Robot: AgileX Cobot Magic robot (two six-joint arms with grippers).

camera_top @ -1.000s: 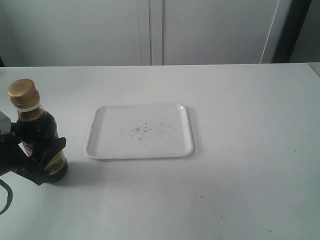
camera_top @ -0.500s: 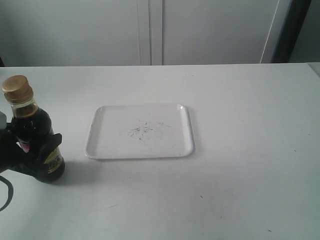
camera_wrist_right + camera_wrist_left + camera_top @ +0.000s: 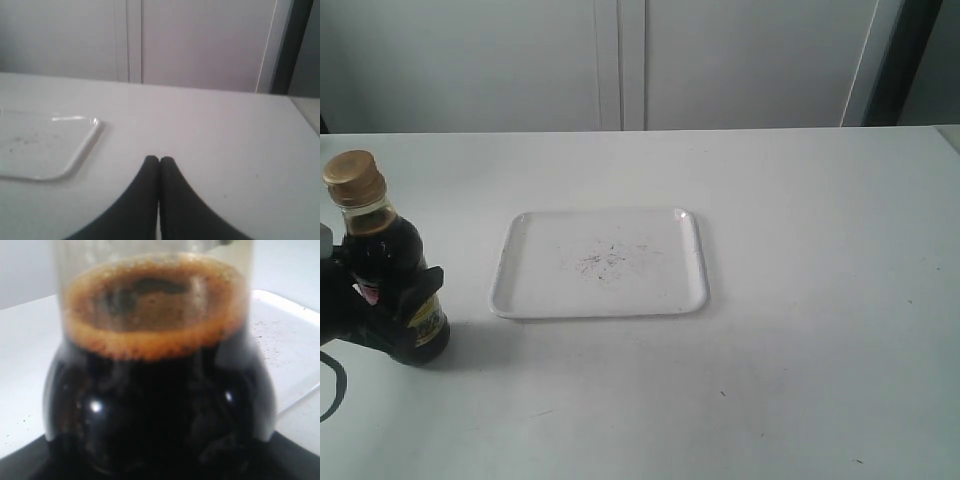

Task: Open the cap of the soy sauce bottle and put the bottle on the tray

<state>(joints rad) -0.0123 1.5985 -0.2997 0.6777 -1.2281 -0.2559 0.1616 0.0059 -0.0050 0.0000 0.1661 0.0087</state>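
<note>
The soy sauce bottle (image 3: pixel 388 265) stands upright at the table's left edge, dark liquid inside, its gold-brown cap (image 3: pixel 353 178) down on the neck. My left gripper (image 3: pixel 390 315) is shut on the bottle's lower body, black fingers on both sides. In the left wrist view the bottle (image 3: pixel 160 390) fills the picture, foam ringing the liquid. The white tray (image 3: pixel 600 262) lies to the bottle's right, scuffed at its centre; its corner also shows as the tray (image 3: pixel 290 335). My right gripper (image 3: pixel 159 161) is shut with nothing in it, out of the exterior view, with the tray (image 3: pixel 45 142) beside it.
The white table (image 3: pixel 800 300) stretches right of the tray. A pale cabinet wall (image 3: pixel 620 60) runs along the far edge, with a dark post (image 3: pixel 905 60) at the back right. A black cable (image 3: pixel 335 390) curls at the front left.
A second ago the bottle was further right; my left gripper carried it a little left, and since half a second ago it has held still. Tray unmoved.
</note>
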